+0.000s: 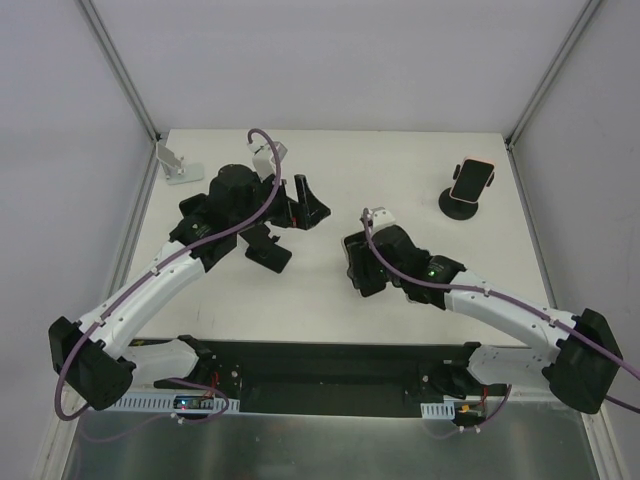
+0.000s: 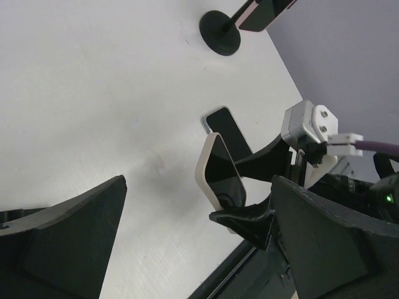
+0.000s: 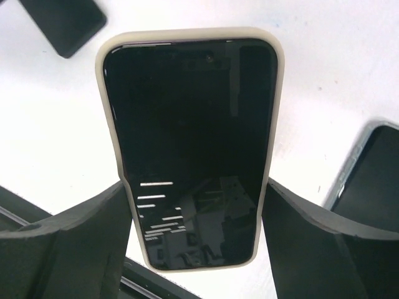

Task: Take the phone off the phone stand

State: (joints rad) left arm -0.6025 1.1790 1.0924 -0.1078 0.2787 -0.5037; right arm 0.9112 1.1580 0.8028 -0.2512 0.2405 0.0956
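Note:
A phone in a pinkish case (image 1: 472, 178) sits in a black round-based phone stand (image 1: 459, 206) at the back right; it also shows at the top of the left wrist view (image 2: 265, 11). My right gripper (image 1: 358, 262) is at mid table, shut on the sides of a second phone in a cream case (image 3: 190, 143), screen toward the camera. That phone shows tilted up in the left wrist view (image 2: 218, 171). My left gripper (image 1: 290, 225) is open and empty, left of the right gripper, well away from the stand.
A third dark phone (image 2: 227, 128) lies flat on the table just beyond the held one; its edge shows in the right wrist view (image 3: 368, 168). A small silver stand (image 1: 176, 162) is at the back left corner. Grey walls enclose the table.

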